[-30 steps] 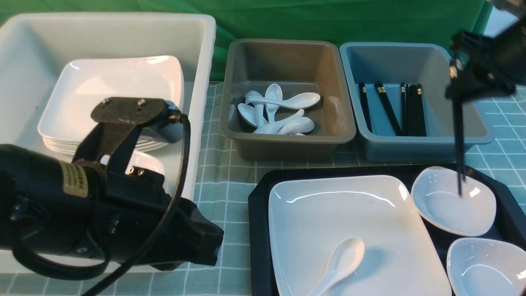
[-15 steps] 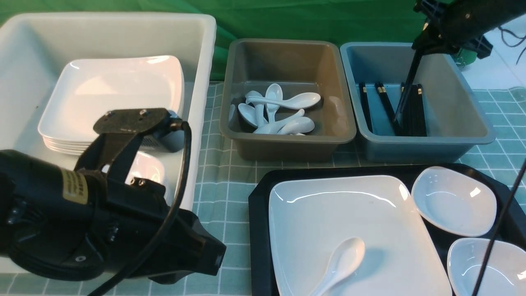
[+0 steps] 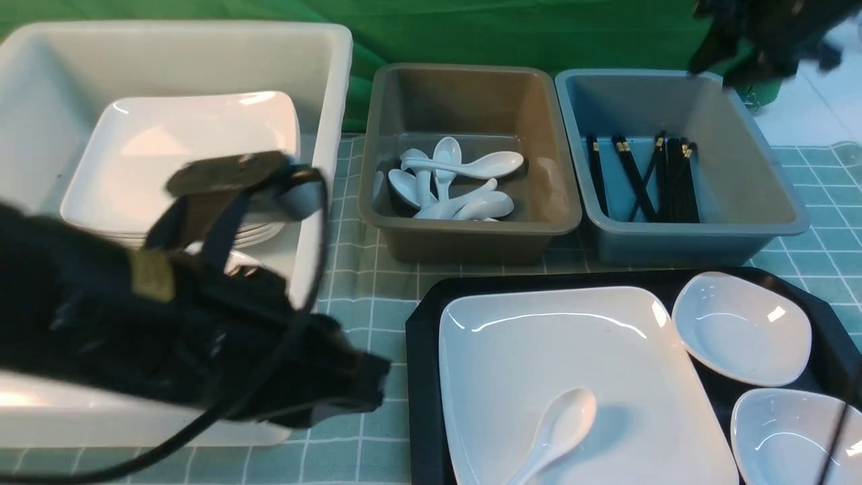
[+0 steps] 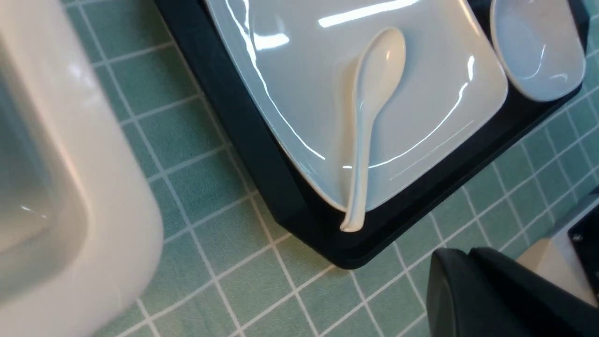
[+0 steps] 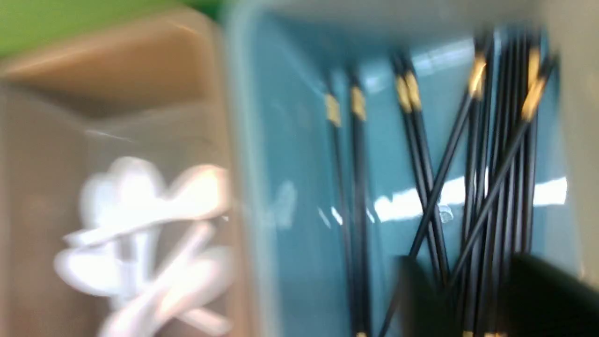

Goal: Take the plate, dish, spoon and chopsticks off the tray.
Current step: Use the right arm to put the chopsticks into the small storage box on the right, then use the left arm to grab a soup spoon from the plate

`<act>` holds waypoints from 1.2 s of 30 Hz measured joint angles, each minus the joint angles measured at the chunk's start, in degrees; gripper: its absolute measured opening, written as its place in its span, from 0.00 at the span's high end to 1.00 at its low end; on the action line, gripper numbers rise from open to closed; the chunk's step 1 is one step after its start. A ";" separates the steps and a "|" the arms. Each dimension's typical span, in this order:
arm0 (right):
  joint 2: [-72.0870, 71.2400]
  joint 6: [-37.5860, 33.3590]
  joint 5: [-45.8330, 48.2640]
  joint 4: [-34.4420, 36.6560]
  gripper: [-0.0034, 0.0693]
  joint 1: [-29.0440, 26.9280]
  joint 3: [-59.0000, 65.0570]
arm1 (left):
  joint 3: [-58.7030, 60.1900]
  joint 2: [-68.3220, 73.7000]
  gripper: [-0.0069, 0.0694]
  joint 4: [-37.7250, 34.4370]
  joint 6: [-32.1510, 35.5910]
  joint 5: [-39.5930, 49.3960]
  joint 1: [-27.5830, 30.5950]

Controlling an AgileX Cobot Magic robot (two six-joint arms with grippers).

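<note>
On the black tray (image 3: 421,377) sits the large white square plate (image 3: 572,350), and the white spoon (image 3: 559,424) lies on it with its handle past the near rim. Two small white dishes (image 3: 741,330) (image 3: 788,431) rest on the tray's right side. The black chopsticks (image 3: 646,178) lie crossed over others inside the blue bin (image 3: 761,175). My right gripper (image 3: 754,47) hovers blurred above that bin, open and empty, with its fingers (image 5: 421,295) apart. My left gripper (image 4: 466,252) is shut and empty, over the cloth by the tray's (image 4: 243,140) near left corner, close to the spoon (image 4: 369,107).
A grey bin (image 3: 545,182) holding several white spoons (image 3: 451,182) stands left of the blue bin. A big white tub (image 3: 330,101) at the left holds a stack of square plates (image 3: 182,148). A thin dark cable (image 3: 835,438) crosses the front right dish.
The right gripper carried the chopsticks from over the tray to the blue bin and let them go; they now lie crossed in it. The left arm stayed nearly in place.
</note>
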 joint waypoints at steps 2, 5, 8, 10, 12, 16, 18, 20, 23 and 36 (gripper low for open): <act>-5.96 -2.43 0.00 0.04 0.83 0.68 1.57 | -3.26 4.11 0.91 1.05 0.88 2.37 0.00; -16.40 -5.88 0.04 -0.13 0.89 1.67 7.57 | -8.91 11.20 0.91 2.29 3.79 5.52 -1.32; -27.08 -7.93 0.04 -1.72 0.91 1.84 18.11 | -13.41 17.57 0.91 3.41 6.34 6.54 -4.05; -33.89 -9.17 0.04 -3.31 0.92 1.16 28.55 | -15.83 22.16 0.91 4.84 7.08 7.47 -6.50; -39.71 -11.15 0.04 -4.11 0.93 -0.12 39.43 | -17.49 26.18 0.90 5.70 7.34 7.97 -8.53; -49.33 -14.31 -0.45 -5.01 0.93 -3.23 58.99 | -20.00 33.55 0.80 6.42 9.33 7.96 -11.21; -55.46 -15.59 -2.04 -5.33 0.93 -5.34 69.01 | -20.91 37.29 0.69 7.46 10.20 7.70 -12.87; -59.09 -16.04 -3.26 -5.42 0.93 -6.48 73.34 | -21.10 38.81 0.58 8.57 10.32 7.02 -13.93; -64.09 -17.21 -4.96 -5.42 0.93 -8.16 79.04 | -21.27 41.54 0.37 11.66 10.38 4.27 -15.72; -69.71 -17.27 -6.68 -3.43 0.93 -8.42 80.47 | -23.28 46.53 0.69 13.78 8.23 5.03 -15.97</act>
